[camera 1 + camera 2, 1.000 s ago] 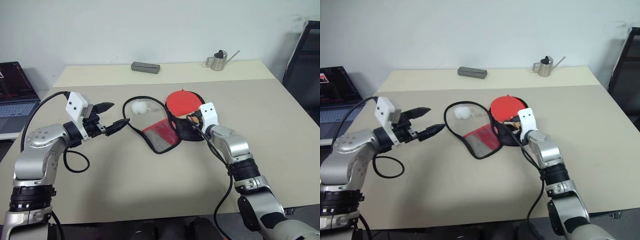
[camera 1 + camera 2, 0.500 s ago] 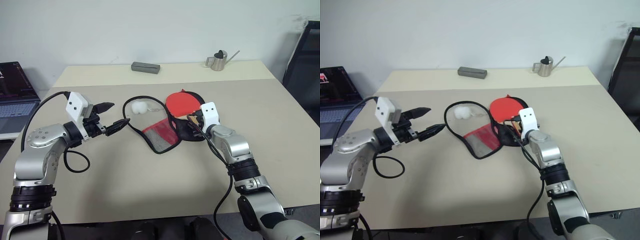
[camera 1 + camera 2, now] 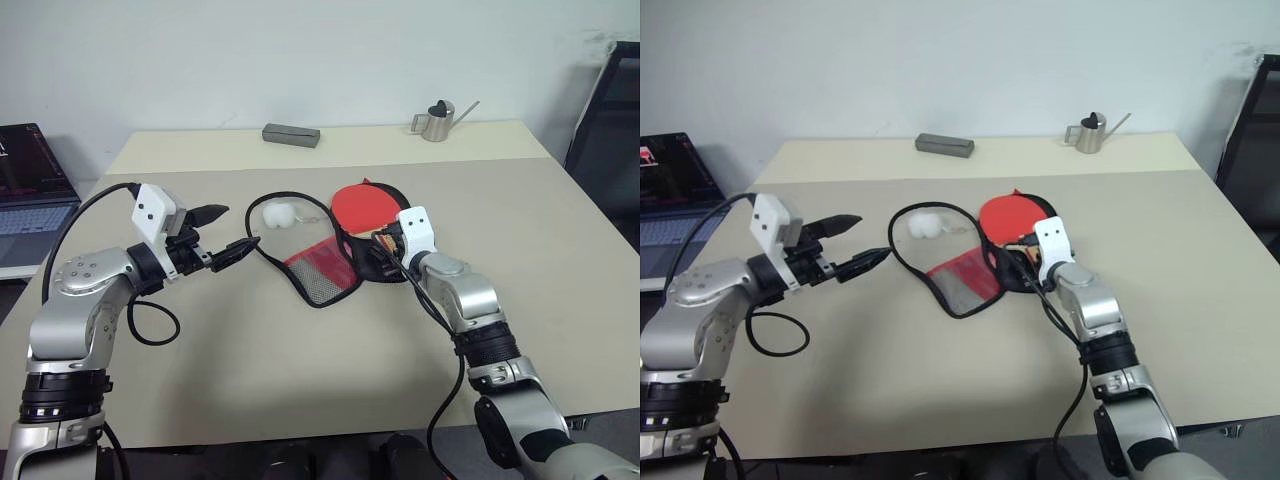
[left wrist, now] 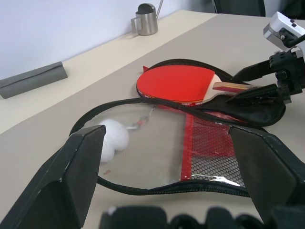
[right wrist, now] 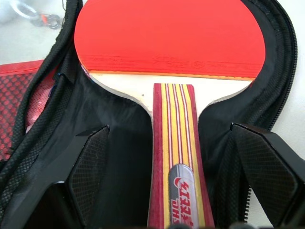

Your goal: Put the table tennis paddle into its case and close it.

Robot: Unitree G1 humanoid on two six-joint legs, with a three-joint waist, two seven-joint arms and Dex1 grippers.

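Both grippers stood spread: left gripper [image 3: 222,232] empty, right gripper [image 5: 176,167] straddling the handle. Table tennis paddle [image 3: 362,206] lay inside the open case [image 3: 322,262]. Soft flap, probably floppy; pinch its rim.

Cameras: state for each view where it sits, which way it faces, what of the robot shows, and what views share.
Left and right eye views: on the head, looking forward and down at the table; both arms show.
Left wrist view: along the open left claw, facing the case and right claw.
Right wrist view: along the open right claw, over the paddle.
Shared: paddle lying in the open case.
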